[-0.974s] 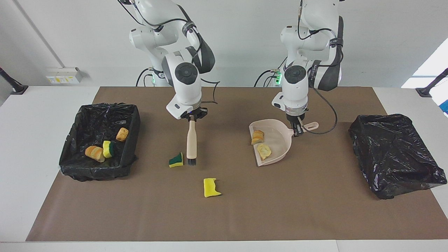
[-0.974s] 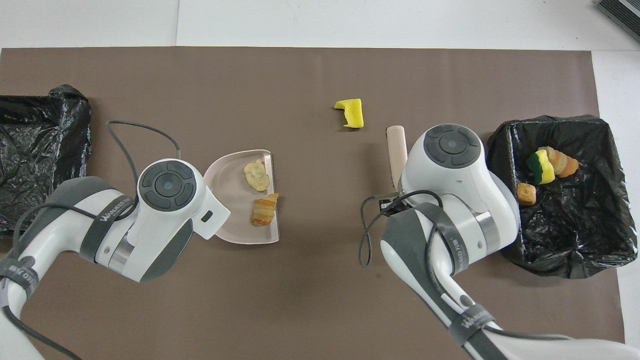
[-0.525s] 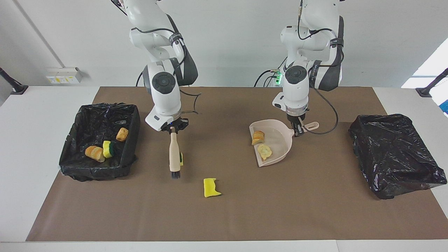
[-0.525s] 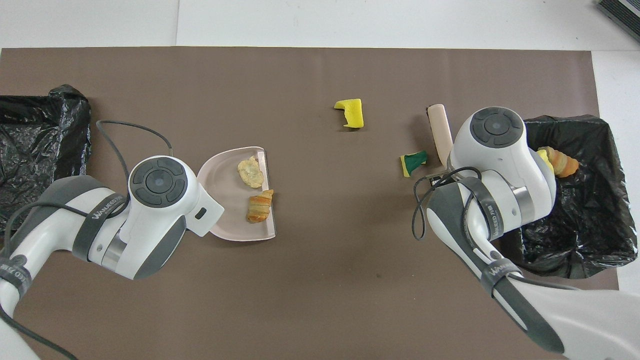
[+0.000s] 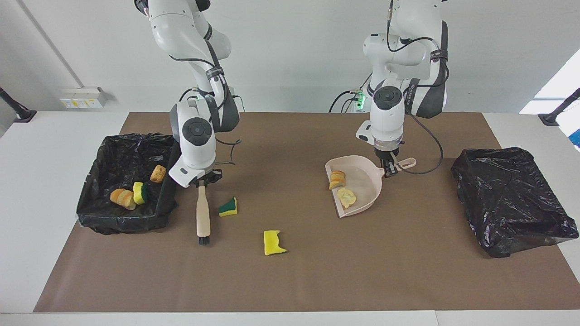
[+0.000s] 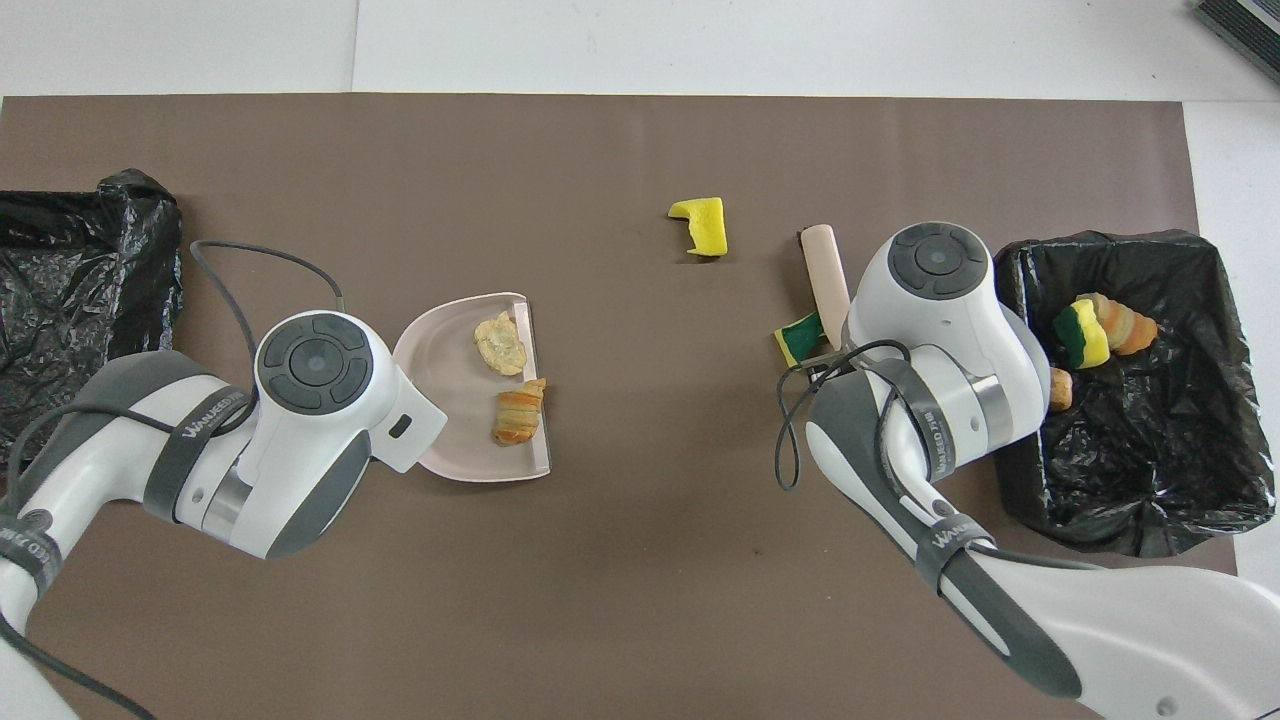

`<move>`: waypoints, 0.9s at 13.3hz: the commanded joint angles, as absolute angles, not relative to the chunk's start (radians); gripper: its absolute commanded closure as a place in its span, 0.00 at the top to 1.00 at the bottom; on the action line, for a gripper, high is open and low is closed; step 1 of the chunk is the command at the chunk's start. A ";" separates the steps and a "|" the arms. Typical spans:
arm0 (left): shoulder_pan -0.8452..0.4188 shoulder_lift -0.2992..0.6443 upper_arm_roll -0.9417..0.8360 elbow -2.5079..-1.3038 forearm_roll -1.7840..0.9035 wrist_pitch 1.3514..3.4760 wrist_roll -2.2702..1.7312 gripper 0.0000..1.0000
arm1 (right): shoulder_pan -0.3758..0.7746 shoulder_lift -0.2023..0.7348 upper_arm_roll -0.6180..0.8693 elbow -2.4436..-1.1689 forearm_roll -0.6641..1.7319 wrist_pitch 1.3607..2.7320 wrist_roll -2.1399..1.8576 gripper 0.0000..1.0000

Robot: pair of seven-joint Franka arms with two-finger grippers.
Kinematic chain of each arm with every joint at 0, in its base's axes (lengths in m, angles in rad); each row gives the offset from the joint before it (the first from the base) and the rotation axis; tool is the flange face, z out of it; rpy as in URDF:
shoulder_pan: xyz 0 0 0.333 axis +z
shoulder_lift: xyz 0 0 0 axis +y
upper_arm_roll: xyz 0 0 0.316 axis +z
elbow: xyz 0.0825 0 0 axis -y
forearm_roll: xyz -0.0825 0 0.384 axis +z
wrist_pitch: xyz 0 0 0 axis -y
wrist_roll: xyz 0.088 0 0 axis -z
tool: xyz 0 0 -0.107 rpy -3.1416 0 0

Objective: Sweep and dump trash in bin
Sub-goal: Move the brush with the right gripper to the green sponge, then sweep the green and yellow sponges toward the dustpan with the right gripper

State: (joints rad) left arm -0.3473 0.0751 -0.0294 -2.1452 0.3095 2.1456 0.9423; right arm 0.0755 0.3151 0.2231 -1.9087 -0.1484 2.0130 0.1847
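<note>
**Brush beside the wedge, pan holding two scraps**

While the right tool [image 5: 202, 182] pinches the beige brush [image 5: 203, 216] by its handle, bristles down on the brown mat [image 5: 317, 271], a green-and-yellow sponge wedge [image 5: 228, 207] lies just beside the brush. A yellow sponge bit [image 5: 273, 242] sits farther from the robots. The left tool [image 5: 390, 170] is clamped on the dustpan [image 5: 367, 181] handle; the pan carries a bread chunk [image 5: 337, 179] and a pale scrap [image 5: 346, 196]. Three scraps [image 5: 134, 190] lie in the black-lined bin [image 5: 97, 208] at the right arm's end.

a robotics lab: two white arms [image 5: 195, 131] bolted by a paper-covered table [image 5: 294, 280], bare white walls.
</note>
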 commanded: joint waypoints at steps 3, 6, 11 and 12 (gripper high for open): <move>-0.334 0.044 -0.032 -2.181 0.307 2.171 0.930 0.00 | 0.158 0.377 0.241 -1.823 0.105 2.017 0.170 0.00; -0.333 0.044 -0.032 -2.183 0.307 2.171 0.930 0.00 | 0.207 0.379 0.241 -1.802 0.239 2.002 0.193 0.00; -0.333 0.040 -0.032 -2.189 0.308 2.169 0.931 0.00 | 0.201 0.380 0.242 -1.691 -0.001 1.800 0.198 0.00; -0.333 0.040 -0.032 -2.189 0.308 2.169 0.931 0.00 | 0.201 0.388 0.241 -1.675 -0.049 1.778 0.189 0.00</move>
State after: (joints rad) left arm -0.3464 0.0751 -0.0291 -2.1487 0.3092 2.1456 0.9398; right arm 0.2154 0.3608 0.2335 -1.7354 0.0391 1.8370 0.1959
